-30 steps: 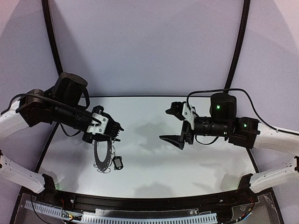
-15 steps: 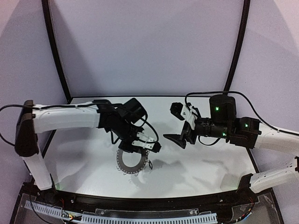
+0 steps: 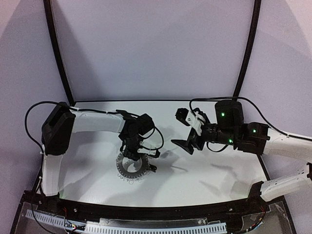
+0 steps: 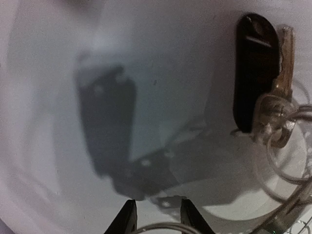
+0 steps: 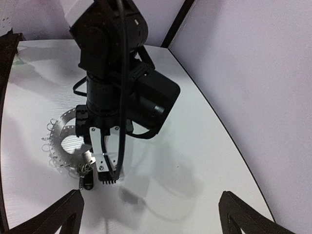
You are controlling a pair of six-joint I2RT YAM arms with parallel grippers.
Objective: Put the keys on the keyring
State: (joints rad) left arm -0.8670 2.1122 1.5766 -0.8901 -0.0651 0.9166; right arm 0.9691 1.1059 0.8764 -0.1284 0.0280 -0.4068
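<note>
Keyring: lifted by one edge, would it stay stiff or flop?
Probably stiff: the keyring looks like a flat, even plate. Its thin wire loops likely flex and snag. The key, seemingly hooked on a loop, would probably dangle and swing.

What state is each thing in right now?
keyring, held above the table.
key, hanging above the table at the keyring's rim.
left gripper, narrowed on the keyring's rim.
right gripper, open, empty, above the table.
</note>
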